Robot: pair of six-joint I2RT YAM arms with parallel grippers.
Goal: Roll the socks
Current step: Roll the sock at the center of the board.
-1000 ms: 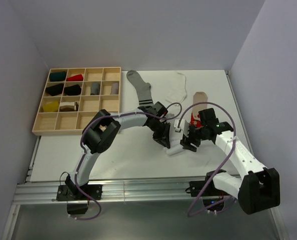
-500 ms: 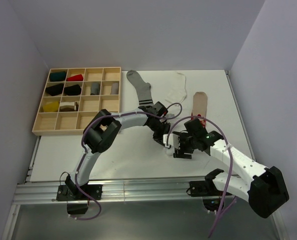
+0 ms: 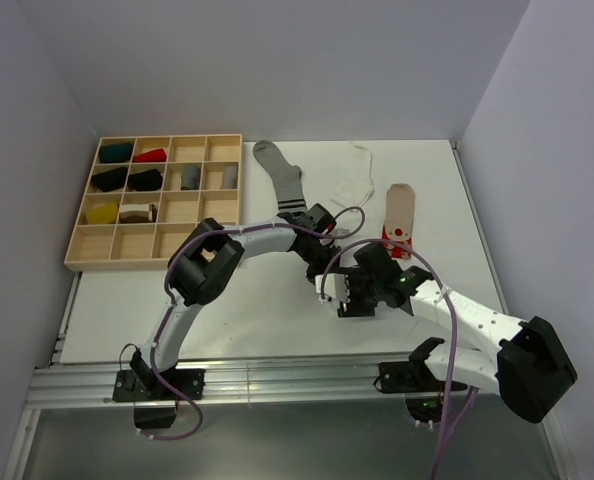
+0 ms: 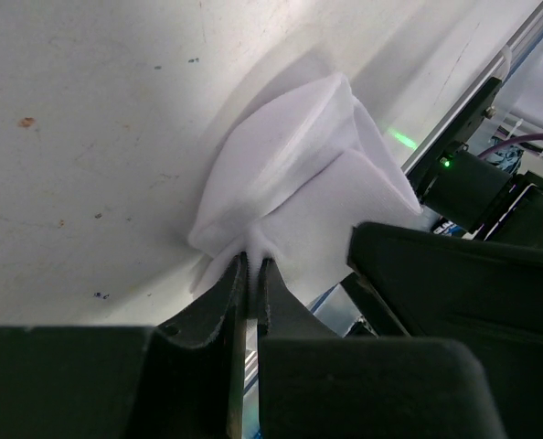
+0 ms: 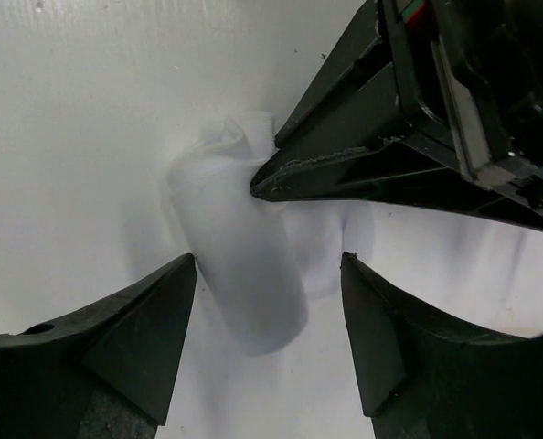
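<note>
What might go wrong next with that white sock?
The left hand pinches only a thin fold of the white sock; it may slip and the roll could loosen. The open right hand straddles the roll right beside the left hand, so closing may knock them together.

Robotics lab test cell. White table (image 3: 257, 320) boxed in by bare pale walls (image 3: 37, 120). An aluminium extrusion frame (image 3: 277, 385) along the near edge carries two arm bases (image 3: 142, 385) and loose purple cabling (image 3: 462, 325). Socks (image 3: 280, 180) and a wooden compartment tray (image 3: 117, 262) are laid out as props.
</note>
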